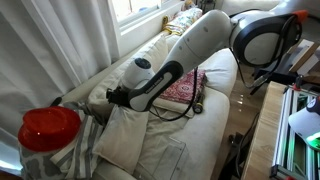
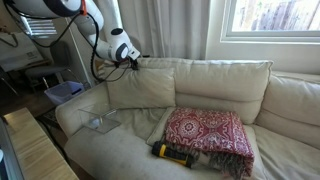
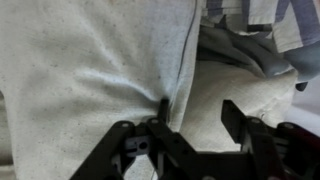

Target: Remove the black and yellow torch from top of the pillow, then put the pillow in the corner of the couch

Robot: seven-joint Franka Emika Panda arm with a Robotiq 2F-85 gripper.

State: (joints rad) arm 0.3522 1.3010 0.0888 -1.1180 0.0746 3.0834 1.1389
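- The pillow (image 2: 140, 90) was seen propped upright against the back cushions, in the corner of the couch (image 2: 110, 150) by the rounded arm
- The gripper (image 2: 134, 63) was held at the pillow's top edge, near the middle of that edge
- In the wrist view the fingers (image 3: 238, 118) were shown standing apart with cream fabric lying between them; whether that fabric was being pinched could not be told
- The torch (image 2: 172, 152) was laid on its side on the seat near the couch's front edge, off the pillow and well apart from it
- The torch was found just beside the front corner of the red patterned blanket (image 2: 208, 135), which lay folded toward the middle of the seat
- In an exterior view the arm (image 1: 190, 50) was stretched across the couch toward the corner, and a blurred red object (image 1: 48, 128) was caught in the foreground
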